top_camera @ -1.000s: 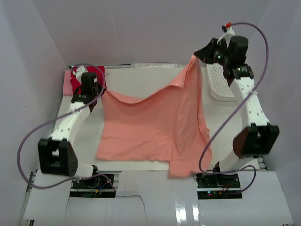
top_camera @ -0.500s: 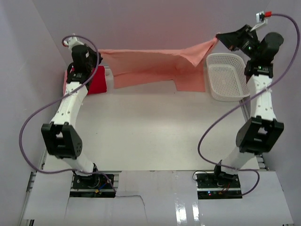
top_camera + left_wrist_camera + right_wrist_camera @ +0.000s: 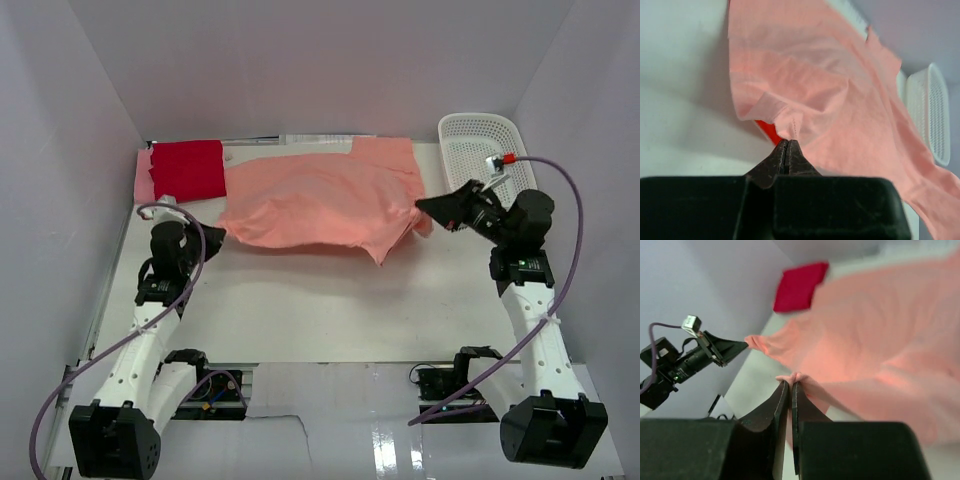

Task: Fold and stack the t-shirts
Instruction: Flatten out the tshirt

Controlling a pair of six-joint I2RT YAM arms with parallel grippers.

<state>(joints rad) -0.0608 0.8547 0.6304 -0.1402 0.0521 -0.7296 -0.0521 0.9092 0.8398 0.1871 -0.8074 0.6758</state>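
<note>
surface and room: a white table (image 3: 320, 300) is standing inside pale grey-lavender walls (image 3: 300, 60) that are closing it in on the left, far and right sides.

count: three t-shirts, one basket, two arms. the salmon t-shirt (image 3: 320, 200) is hanging from both grippers over the far half of the table, its near edge sagging and rumpled. the red t-shirt (image 3: 187, 168) is sitting folded in the far left corner, resting on the pale pink t-shirt (image 3: 143, 182), which is showing only as a strip on its left side. the white mesh basket (image 3: 480, 150) is standing at the far right, just beside the salmon shirt's sleeve.

arms: the left arm is reaching forward low along the left side of the table; the left gripper (image 3: 215, 232) is pinching the salmon shirt's near left corner, jaws pressed together on the hem. the right arm is rising from its base with the wrist turned leftward; the right gripper (image 3: 420, 206) is pinching the shirt's right edge, jaws nearly touching on a fold of cloth.
</note>
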